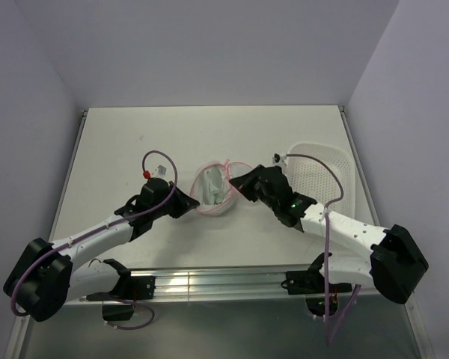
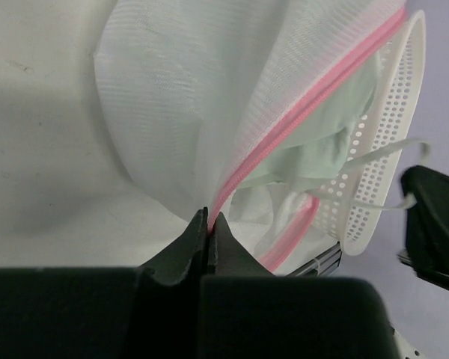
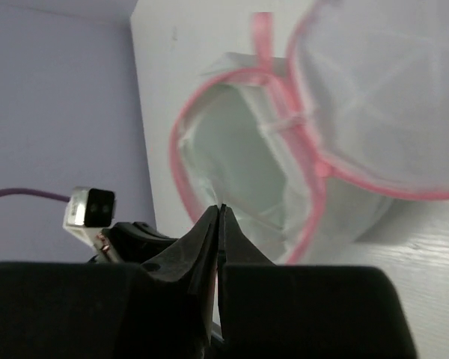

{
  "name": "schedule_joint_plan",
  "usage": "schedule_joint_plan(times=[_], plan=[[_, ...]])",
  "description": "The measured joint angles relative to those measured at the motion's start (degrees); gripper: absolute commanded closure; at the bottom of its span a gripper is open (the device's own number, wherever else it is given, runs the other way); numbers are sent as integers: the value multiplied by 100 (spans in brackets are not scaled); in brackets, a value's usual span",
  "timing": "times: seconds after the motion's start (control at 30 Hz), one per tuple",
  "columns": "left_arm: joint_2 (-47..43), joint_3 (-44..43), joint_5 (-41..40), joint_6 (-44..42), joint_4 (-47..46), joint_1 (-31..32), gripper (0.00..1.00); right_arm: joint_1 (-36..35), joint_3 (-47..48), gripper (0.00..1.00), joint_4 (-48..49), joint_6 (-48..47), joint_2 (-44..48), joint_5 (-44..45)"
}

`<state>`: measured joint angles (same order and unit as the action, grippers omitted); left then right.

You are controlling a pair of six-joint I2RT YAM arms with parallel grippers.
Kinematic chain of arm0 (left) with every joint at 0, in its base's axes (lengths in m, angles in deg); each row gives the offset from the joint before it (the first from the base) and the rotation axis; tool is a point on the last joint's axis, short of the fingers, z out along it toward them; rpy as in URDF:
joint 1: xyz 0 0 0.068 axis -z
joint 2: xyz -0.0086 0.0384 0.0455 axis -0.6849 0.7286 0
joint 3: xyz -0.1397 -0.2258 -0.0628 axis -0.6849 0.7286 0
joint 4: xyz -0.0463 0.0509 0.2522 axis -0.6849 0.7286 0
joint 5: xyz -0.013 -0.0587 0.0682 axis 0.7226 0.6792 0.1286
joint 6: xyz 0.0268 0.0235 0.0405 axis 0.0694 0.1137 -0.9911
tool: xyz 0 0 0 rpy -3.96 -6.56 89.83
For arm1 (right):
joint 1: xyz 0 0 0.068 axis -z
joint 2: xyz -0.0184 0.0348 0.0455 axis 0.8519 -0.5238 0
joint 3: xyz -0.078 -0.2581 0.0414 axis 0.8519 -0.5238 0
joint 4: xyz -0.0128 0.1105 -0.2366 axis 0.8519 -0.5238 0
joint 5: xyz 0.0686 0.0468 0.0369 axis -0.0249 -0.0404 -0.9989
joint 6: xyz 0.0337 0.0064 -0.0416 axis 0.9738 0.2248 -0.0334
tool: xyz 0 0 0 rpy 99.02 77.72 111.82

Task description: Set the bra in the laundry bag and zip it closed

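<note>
The laundry bag lies mid-table, its two pink-rimmed mesh halves parted. My left gripper is at its left side, shut on the pink zipper rim of the bag. The bra, pale mint, lies inside the bag, and a thin white strap trails out to the right. My right gripper is at the bag's right side. In the right wrist view its jaws are shut at the bag's mouth, and pale mint folds of the bra converge on their tips.
A white perforated plastic basket stands at the right, behind the right arm, and shows past the bag in the left wrist view. A small red-tipped object sits by the left arm. Table edges run left and right.
</note>
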<state>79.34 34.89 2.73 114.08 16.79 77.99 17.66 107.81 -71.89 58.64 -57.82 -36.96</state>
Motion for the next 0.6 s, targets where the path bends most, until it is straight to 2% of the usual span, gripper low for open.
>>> schedule_joint_plan(times=[0.13,0.27,0.6], plan=[[39,-125,15,-114,7,24,100,-310,796,98,-479,-660,-109,275],[98,-229,59,-195,0,55,100,-688,1523,98,-763,-1196,-590,433],[136,-404,146,-402,103,92,100,-1349,2142,100,-1311,-1838,-1897,470]])
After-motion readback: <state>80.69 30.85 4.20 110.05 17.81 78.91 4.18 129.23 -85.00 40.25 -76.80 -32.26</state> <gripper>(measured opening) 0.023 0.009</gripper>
